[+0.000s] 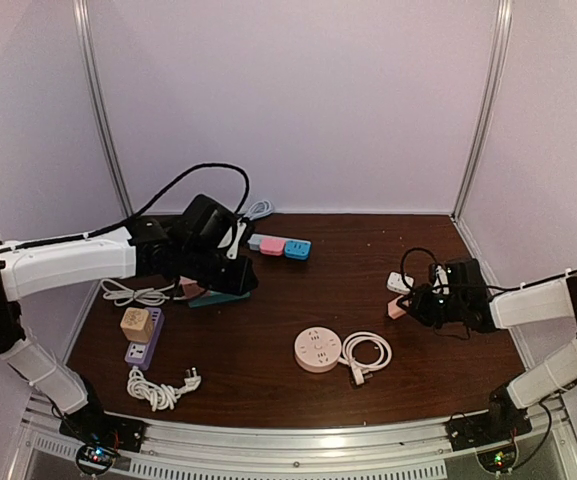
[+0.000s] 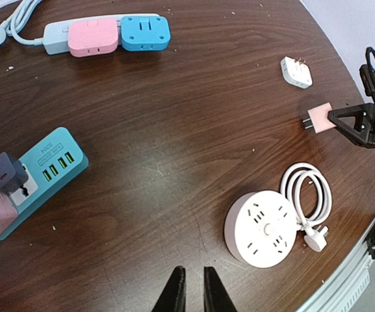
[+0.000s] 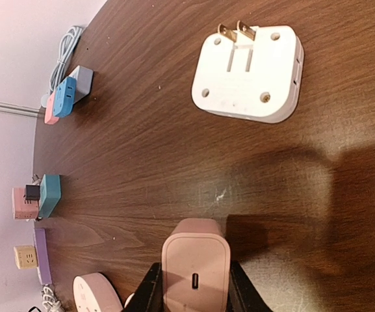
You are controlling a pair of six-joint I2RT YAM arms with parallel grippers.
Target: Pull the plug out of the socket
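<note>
1. At the table's (image 1: 268, 340) right side, the right gripper (image 3: 195, 289) clamps the pink plug (image 3: 195, 260), prongs bare, near a white adapter (image 3: 249, 71).
2. Over the middle, the left gripper (image 2: 194, 286) hovers slightly open and empty, near the teal socket (image 2: 44, 174).

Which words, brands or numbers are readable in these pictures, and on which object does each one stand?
None can be read with certainty.
teal power strip: small print above its green ports, too blurred to read.
No lettering shows on the round white socket or the pink plug.
</note>
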